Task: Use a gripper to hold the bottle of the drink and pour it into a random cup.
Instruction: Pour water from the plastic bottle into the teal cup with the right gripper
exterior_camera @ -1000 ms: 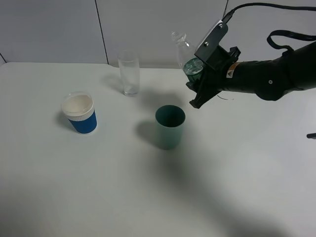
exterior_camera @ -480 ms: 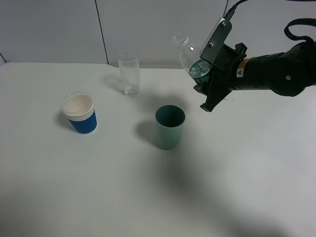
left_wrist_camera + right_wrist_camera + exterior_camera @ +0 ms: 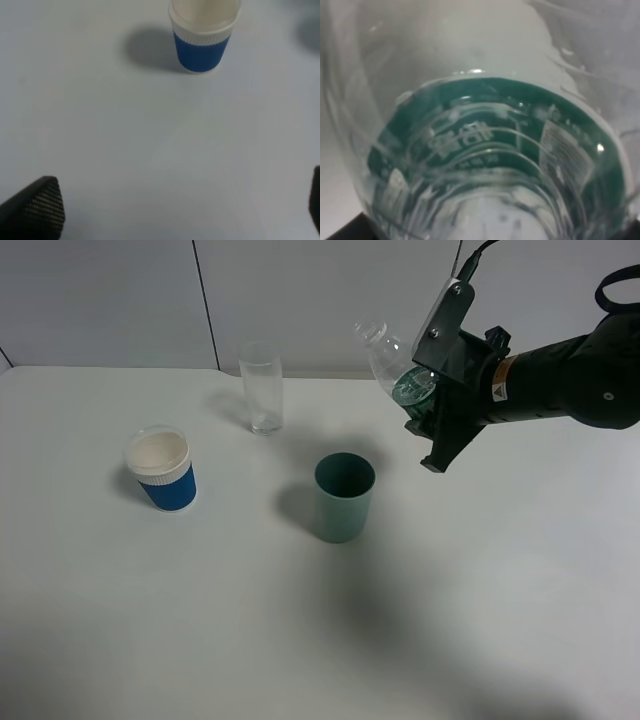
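Right gripper [image 3: 430,412] pinches the bottle [image 3: 390,360]; I have lifted and tipped it more, but it's not over the cup [image 3: 344,497] yet.

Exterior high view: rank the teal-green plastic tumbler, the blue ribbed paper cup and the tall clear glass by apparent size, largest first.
1-2. Teal-green plastic tumbler and blue ribbed paper cup: too alike to rank.
3. Tall clear glass: tallest but slimmest; it stands farther back, so unsure.
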Robot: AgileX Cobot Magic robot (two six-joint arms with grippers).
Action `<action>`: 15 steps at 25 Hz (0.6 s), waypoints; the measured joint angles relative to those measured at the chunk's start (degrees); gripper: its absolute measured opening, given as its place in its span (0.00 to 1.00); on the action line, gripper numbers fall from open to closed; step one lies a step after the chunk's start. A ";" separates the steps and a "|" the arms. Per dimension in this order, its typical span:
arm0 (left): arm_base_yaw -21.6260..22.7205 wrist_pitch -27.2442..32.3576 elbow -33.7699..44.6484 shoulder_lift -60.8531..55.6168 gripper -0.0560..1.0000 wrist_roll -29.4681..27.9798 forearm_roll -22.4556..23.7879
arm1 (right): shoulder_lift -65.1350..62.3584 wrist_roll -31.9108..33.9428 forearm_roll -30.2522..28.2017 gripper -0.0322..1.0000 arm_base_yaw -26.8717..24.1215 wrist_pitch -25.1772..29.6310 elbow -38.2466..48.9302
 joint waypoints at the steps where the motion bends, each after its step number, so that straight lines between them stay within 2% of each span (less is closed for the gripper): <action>1: 0.00 0.00 0.00 0.00 0.99 0.00 0.00 | 0.00 0.54 -0.59 0.55 0.00 0.71 0.00; 15: 0.00 0.00 0.00 0.00 0.99 0.00 0.00 | -2.54 11.57 -15.28 0.55 0.00 4.29 0.00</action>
